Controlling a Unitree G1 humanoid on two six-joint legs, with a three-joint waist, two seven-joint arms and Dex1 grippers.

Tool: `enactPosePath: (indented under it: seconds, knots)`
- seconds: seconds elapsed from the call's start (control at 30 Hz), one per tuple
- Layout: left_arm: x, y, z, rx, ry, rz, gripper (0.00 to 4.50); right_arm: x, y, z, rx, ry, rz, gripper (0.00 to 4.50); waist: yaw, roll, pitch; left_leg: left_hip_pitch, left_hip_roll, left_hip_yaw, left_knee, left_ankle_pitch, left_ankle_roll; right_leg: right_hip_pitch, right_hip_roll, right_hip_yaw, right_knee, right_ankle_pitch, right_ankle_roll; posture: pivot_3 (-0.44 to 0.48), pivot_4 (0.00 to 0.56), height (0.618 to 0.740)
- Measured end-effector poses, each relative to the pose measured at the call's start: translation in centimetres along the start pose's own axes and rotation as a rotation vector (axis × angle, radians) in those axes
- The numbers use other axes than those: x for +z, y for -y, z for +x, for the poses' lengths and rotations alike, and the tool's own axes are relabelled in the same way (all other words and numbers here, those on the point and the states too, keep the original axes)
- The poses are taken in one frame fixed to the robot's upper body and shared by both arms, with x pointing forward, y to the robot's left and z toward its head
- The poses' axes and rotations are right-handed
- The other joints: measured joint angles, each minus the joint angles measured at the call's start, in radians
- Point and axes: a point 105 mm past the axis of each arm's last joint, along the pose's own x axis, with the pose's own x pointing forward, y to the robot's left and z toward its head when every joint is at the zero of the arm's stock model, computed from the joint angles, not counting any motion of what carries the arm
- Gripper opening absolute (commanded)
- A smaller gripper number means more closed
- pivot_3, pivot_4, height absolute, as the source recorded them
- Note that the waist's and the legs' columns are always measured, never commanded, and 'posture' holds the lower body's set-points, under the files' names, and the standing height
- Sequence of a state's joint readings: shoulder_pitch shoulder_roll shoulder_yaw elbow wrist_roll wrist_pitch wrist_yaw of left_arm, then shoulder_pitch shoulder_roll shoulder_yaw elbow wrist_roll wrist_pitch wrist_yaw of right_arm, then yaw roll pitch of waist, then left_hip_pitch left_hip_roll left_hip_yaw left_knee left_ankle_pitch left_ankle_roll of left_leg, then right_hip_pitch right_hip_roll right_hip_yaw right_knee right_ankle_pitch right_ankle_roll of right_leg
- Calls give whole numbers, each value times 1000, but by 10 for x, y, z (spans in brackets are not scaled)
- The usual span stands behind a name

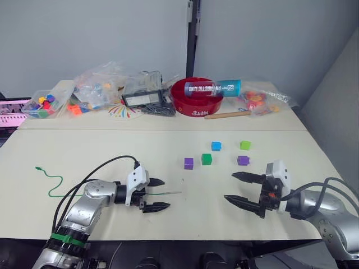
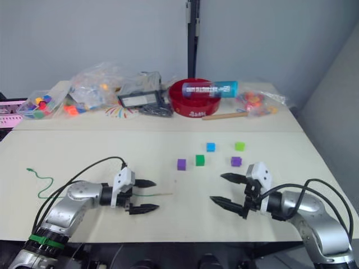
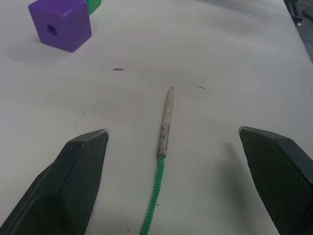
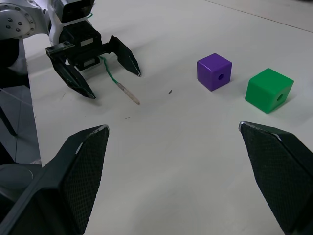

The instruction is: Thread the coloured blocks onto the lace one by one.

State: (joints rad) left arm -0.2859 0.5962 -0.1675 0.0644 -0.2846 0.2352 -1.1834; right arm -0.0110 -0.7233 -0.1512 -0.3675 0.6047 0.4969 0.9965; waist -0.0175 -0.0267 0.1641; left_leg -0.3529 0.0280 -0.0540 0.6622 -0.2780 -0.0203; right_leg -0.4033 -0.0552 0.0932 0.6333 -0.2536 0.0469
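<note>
The left gripper (image 1: 155, 195) was spread wide, the lace (image 3: 164, 128) tip lying between its fingers, seemingly untouched. The right gripper (image 1: 242, 188) was also wide apart, empty, near a purple block (image 1: 243, 160).

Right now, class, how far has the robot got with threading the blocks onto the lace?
Done: nothing looks threaded. All five blocks lie loose on the table: purple, dark green, light blue, lime green, second purple.
In hand: nothing. The left pincer is open around the lace, whose pale tip lies flat, ungripped. The right pincer is open and empty.
Left: gripping the lace, then all five blocks.
</note>
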Motion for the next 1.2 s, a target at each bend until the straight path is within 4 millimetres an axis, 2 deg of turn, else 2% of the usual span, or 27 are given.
enactPosePath:
  seconds: [0.07,0.43,0.63,0.8,0.87,1.03,1.2]
  knots:
    - [-1,-2,1,-6,-9,8,3712,0,-2,0,1,-1,2,4500,3,0,0,0,0,0,0,0,0,0,0,0,0,0,0,0,150,740]
    - [-6,-3,3,-31,-12,36,40,-3,-1,-4,-32,-4,11,4500,0,1,-1,0,0,0,0,0,0,0,0,0,-1,0,0,0,150,740]
    - [-5,0,7,-47,-4,55,9,-3,0,-4,-46,-4,13,4500,3,1,-1,0,0,0,0,0,0,0,0,0,-1,0,0,0,150,740]
    - [-1,-2,3,-50,-8,52,9,-5,1,-5,-72,0,26,4500,2,1,0,0,0,0,0,0,0,0,0,0,-1,0,0,0,150,740]
    - [1,-3,-6,-57,-30,34,9,-6,2,-6,-110,15,33,4500,0,0,0,-1,0,-1,0,0,0,-1,1,0,0,0,0,0,150,740]
    - [19,-4,-43,-28,-52,49,9,-9,10,-11,-295,67,77,4500,-10,0,0,-1,1,0,0,0,0,-2,1,0,1,0,0,0,150,740]
    - [11,2,-51,-17,-60,3,9,-20,26,-11,-559,94,130,4500,-12,1,0,-1,1,0,0,0,0,-2,1,0,0,0,0,0,150,740]
